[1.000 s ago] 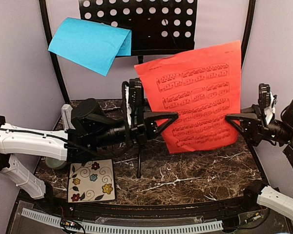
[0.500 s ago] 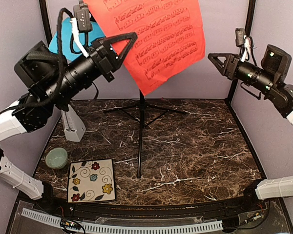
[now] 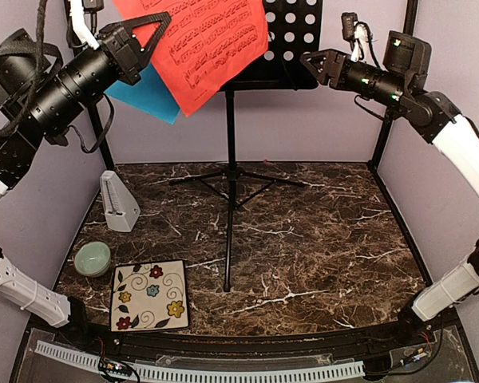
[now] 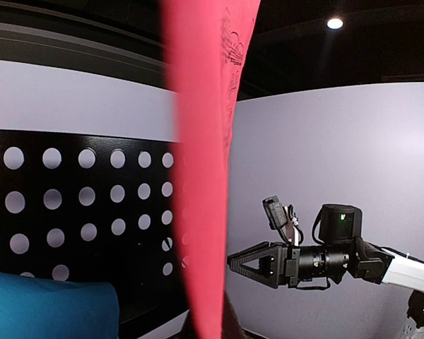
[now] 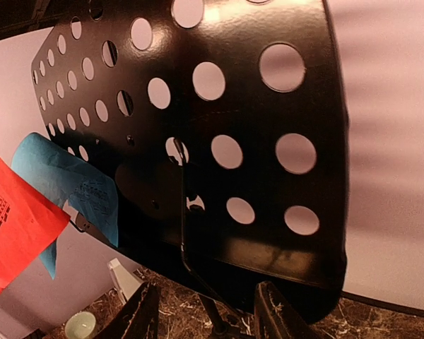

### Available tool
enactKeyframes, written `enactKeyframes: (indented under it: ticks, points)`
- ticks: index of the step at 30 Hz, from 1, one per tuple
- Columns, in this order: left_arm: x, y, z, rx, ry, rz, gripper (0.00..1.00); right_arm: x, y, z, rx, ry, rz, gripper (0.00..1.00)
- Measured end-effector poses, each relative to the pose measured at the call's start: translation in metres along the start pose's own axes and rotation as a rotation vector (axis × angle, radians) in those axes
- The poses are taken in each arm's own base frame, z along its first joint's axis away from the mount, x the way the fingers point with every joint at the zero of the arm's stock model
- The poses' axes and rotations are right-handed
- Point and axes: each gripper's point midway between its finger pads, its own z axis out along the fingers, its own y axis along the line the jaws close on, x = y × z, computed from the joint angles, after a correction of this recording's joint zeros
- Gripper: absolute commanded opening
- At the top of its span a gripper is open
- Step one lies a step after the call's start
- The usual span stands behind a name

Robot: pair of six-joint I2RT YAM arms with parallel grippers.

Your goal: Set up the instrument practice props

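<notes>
Stood metronome (image 3: 118, 203) near bench (image 3: 319, 239) left edge, clear of the work. Clamped left tool (image 3: 148, 36) on red sheet (image 3: 215, 40), high before stand (image 3: 291, 32), probably for seating beside draped blue sheet (image 3: 148, 96). Held right tool (image 3: 319, 64) open, empty, by stand's right edge, perhaps for steadying.

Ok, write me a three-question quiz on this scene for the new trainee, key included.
1. True or false: the right claw is open and grips nothing.
2. Fill in: the blue sheet hangs on the black perforated ____.
3. Pick one. The left claw, raised high, holds: A the blue sheet; B the red sheet; C nothing.
Key: 1 true. 2 music stand. 3 B.
</notes>
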Motion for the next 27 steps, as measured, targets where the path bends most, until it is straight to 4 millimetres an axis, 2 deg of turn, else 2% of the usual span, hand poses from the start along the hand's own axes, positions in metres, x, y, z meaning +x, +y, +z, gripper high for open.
enactKeyframes:
  ticks: [6, 12, 17, 20, 23, 25, 27]
  points:
    - [-0.006, 0.011, 0.003, -0.031, -0.001, 0.034, 0.00, -0.002, 0.011, 0.031, 0.002, 0.000, -0.015, 0.49]
    - [0.000, 0.020, 0.011, -0.055, 0.016, 0.057, 0.00, -0.001, 0.009, 0.062, 0.031, -0.004, -0.034, 0.47]
    - [0.005, 0.023, 0.020, -0.063, 0.030, 0.076, 0.00, 0.010, 0.007, 0.083, 0.047, 0.010, -0.050, 0.43]
    - [0.008, 0.026, 0.024, -0.070, 0.039, 0.089, 0.00, 0.007, 0.006, 0.087, 0.056, 0.002, -0.062, 0.31]
    - [0.010, 0.030, 0.029, -0.082, 0.046, 0.098, 0.00, 0.007, 0.004, 0.088, 0.074, 0.000, -0.064, 0.11]
    - [0.010, 0.033, 0.031, -0.090, 0.046, 0.103, 0.00, 0.007, 0.003, 0.088, 0.079, 0.002, -0.081, 0.02]
    - [0.011, 0.037, 0.034, -0.102, 0.048, 0.109, 0.00, 0.011, 0.004, 0.089, 0.072, 0.016, -0.115, 0.00]
